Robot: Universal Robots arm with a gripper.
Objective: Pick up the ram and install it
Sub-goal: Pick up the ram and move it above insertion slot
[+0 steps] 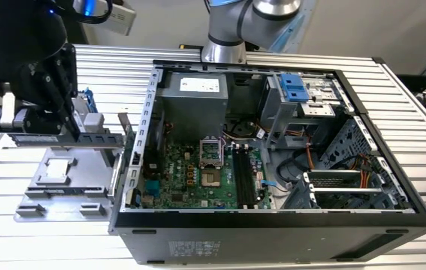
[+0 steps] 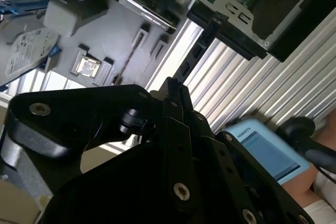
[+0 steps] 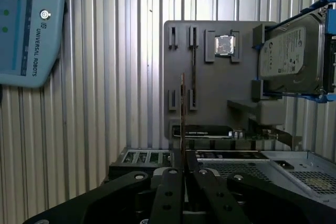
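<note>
A long, narrow dark ram stick (image 3: 182, 114) is clamped edge-on in the black gripper (image 3: 184, 173) above a grey tray (image 3: 210, 93). A steady, upright hold is advised.

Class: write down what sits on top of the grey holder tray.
A square processor chip and a hard drive sit on the tray; the ram, edge-on in front, hides a thin strip of it.

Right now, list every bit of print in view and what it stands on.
Pale blue handheld pendant: maker's name, left unquoted.
Boxy silver hard drive: white label, too small to read.
Grey metal power supply: white label, too small.
Black computer case: side sticker, blurred.
Narrow dark ram stick, edge-on: nothing readable.
</note>
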